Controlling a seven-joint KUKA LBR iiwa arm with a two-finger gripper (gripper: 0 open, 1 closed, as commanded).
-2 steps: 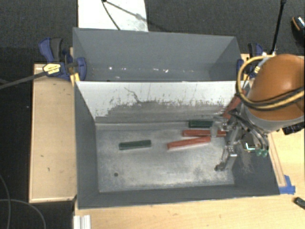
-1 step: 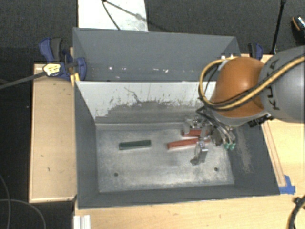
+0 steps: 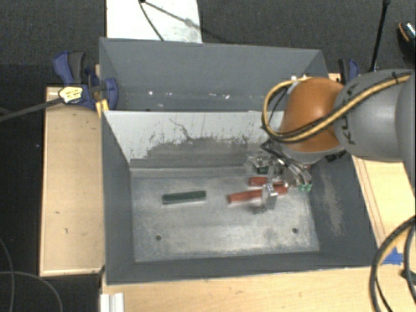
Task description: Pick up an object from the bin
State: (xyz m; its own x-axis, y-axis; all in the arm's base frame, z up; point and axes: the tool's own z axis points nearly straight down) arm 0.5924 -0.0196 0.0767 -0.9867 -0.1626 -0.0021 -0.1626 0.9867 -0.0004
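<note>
Claw [image 3: 268,194] low on the right end of the red bar [image 3: 242,198], just right of frame centre.
Can't tell if claw is apart or together. Suggest straddling the bar's narrow width, then lifting straight up; dark green bar [image 3: 184,197] sits well apart, left.

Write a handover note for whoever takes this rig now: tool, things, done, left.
Tool: low in the bin's right half, at the red bar's right end; open or shut, cannot tell.
Things: red bar flat on the floor; green bar flat to its left, apart.
Done: tool down at the red bar.
Left: grasp it and lift it out.
</note>
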